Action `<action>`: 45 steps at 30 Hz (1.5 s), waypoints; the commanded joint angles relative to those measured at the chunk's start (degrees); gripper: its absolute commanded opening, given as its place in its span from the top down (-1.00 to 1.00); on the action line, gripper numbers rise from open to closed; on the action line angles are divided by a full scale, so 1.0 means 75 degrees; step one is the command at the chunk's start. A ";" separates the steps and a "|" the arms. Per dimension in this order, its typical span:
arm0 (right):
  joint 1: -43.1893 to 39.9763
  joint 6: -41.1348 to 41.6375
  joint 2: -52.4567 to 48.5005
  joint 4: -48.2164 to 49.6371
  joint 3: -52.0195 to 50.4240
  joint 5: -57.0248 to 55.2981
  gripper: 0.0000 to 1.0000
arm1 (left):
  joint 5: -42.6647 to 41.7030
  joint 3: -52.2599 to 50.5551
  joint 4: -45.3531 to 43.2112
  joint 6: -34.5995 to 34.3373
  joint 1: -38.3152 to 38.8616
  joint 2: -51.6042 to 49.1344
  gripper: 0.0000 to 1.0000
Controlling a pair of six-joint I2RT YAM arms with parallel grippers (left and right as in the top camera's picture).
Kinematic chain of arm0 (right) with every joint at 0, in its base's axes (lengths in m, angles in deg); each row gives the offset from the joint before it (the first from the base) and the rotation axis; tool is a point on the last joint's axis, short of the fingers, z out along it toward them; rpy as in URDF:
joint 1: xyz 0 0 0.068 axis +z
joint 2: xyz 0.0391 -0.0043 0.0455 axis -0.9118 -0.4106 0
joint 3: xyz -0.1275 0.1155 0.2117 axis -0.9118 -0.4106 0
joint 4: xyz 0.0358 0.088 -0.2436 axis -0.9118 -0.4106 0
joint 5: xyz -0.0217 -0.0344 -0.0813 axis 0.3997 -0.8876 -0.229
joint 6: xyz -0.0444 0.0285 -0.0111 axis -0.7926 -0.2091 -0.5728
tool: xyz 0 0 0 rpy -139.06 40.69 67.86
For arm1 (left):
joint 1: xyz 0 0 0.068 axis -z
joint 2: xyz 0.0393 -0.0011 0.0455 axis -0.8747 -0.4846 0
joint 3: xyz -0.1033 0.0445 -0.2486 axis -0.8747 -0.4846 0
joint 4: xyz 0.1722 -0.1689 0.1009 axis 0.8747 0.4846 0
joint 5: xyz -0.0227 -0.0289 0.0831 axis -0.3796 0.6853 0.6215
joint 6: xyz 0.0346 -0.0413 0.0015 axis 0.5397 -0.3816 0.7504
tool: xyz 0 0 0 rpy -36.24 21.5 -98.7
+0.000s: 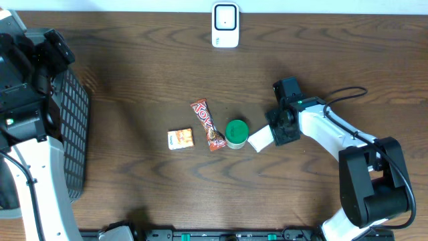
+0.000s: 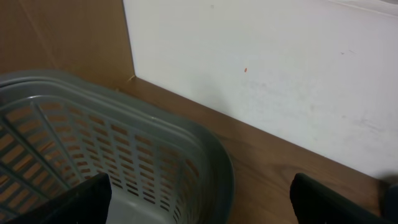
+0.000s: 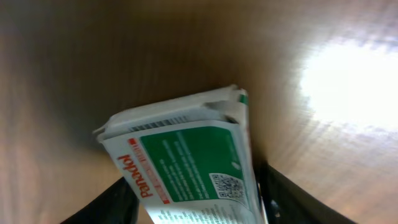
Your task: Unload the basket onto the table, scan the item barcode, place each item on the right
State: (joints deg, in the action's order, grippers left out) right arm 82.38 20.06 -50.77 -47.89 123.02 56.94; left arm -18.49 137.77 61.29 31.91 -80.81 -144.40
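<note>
A white and green Panadol box [image 1: 259,139] lies on the wooden table just right of a green-lidded tub [image 1: 236,133]. My right gripper [image 1: 275,130] is down over the box's right end. In the right wrist view the box [image 3: 186,155] fills the gap of that gripper [image 3: 196,199], one dark finger pressed against each long side, a QR code facing the camera. The white barcode scanner [image 1: 225,25] stands at the table's far edge. My left gripper [image 2: 199,199] hangs open over the rim of the grey basket [image 2: 93,143] at the far left.
A red chocolate bar [image 1: 208,124] and a small orange packet [image 1: 180,138] lie left of the tub. The grey slatted basket [image 1: 73,134] takes up the left edge. The right arm's cable loops over the table at the right.
</note>
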 commanded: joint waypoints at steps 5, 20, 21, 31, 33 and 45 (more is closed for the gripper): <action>-0.0408 -0.1300 -0.1338 0.0259 -0.0871 -0.0554 -0.08 | -0.0073 0.0026 -0.0020 -0.0067 0.0000 0.0839 -0.82; -0.0548 -0.1588 -0.1338 0.0210 -0.0871 -0.0195 0.05 | -0.0073 0.0026 -0.0015 -0.0070 0.0035 0.1306 -0.81; -0.0562 -0.1588 -0.1335 0.0230 -0.0863 -0.0114 0.05 | -0.0073 0.0026 -0.0012 -0.0070 0.0035 0.1306 -0.81; -0.1128 -0.2136 -0.1198 0.0038 -0.0431 0.1215 0.25 | -0.0070 0.0026 0.0073 -0.0067 0.0035 0.1306 -0.81; -0.1271 -0.2142 -0.1064 -0.0067 -0.0393 0.1507 0.25 | -0.0073 0.0023 0.0073 -0.0067 0.0035 0.1306 -0.81; -0.2203 -0.2189 0.0644 -0.0787 -0.0391 0.3398 0.23 | -0.0073 0.0026 0.0076 -0.0067 0.0035 0.1303 -0.82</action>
State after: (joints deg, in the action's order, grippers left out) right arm 67.28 4.26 -48.95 -52.65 120.77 79.78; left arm -18.49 137.77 61.77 31.89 -80.74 -134.61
